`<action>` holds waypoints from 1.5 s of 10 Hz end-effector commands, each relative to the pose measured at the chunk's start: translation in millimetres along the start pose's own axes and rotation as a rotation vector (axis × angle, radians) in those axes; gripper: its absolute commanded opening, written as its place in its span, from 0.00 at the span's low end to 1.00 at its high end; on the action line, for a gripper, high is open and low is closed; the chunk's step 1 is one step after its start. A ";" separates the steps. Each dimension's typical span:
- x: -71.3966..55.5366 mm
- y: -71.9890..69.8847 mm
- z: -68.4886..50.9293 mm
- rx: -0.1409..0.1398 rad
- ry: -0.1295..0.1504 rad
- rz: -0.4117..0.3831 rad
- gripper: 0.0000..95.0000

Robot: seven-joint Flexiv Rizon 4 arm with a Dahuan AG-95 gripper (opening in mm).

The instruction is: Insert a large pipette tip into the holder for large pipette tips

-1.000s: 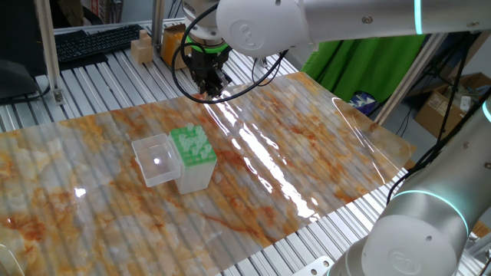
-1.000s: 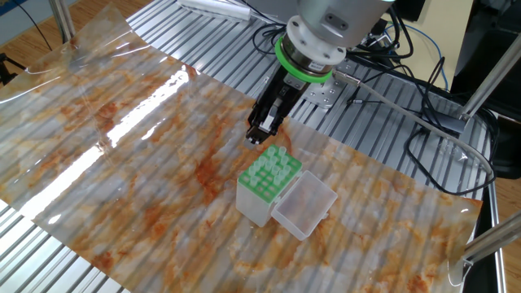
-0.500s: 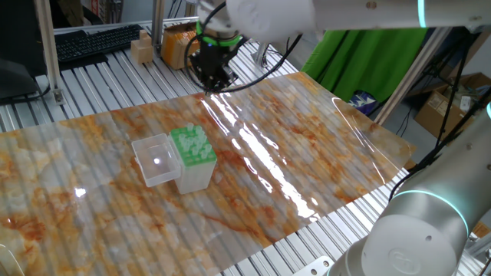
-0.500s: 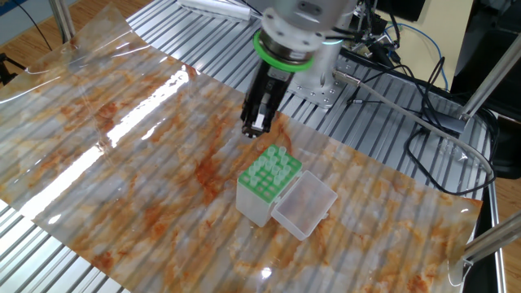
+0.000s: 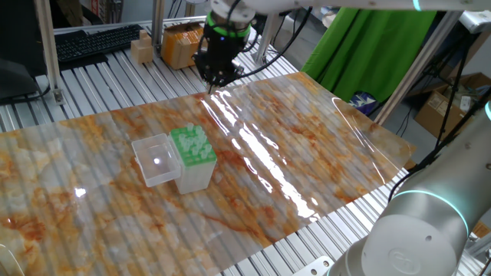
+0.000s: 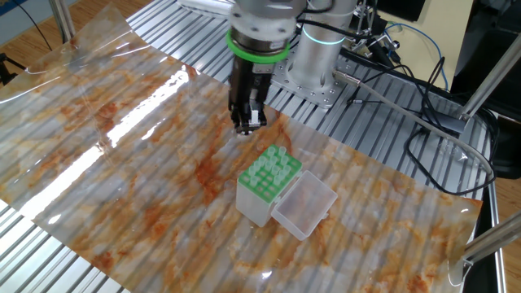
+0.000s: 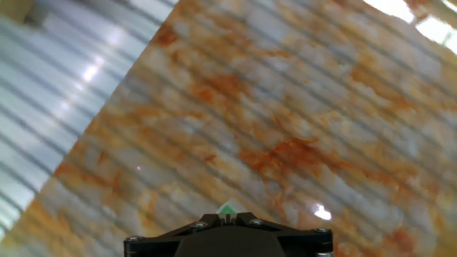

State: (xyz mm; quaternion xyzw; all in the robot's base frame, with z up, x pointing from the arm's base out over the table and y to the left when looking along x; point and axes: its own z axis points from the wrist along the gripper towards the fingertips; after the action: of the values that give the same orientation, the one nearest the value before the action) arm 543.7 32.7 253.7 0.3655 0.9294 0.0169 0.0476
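Observation:
The holder for large pipette tips (image 5: 192,147) stands on the marbled mat. It is a clear box with a green rack plate and several whitish tips upright in its holes. Its clear lid (image 5: 156,159) lies open beside it. It also shows in the other fixed view (image 6: 270,174). My gripper (image 5: 217,74) hangs high above the mat, near the space over the holder; it shows in the other fixed view too (image 6: 247,122). In the hand view the jaws stand together at the bottom edge (image 7: 227,214), and nothing shows between them. No loose large pipette tip is in view.
The marbled plastic mat (image 5: 291,146) covers a ribbed metal table. A keyboard (image 5: 92,42) and cardboard boxes (image 5: 175,44) lie behind the mat. Cables (image 6: 407,98) and the arm's base (image 6: 321,57) stand by the mat's edge.
The gripper has moved only a little sideways, at the same height. The holder and lid have not moved.

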 end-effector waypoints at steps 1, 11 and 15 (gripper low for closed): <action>-24.5 -16.2 3.0 -0.031 0.052 -0.332 0.00; -73.8 -60.6 28.1 -0.048 0.072 -0.733 0.00; -86.1 -76.7 36.8 -0.053 0.069 -0.806 0.00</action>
State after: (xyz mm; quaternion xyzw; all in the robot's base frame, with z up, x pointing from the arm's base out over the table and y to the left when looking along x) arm 558.9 -80.4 219.7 -0.0262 0.9987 0.0339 0.0276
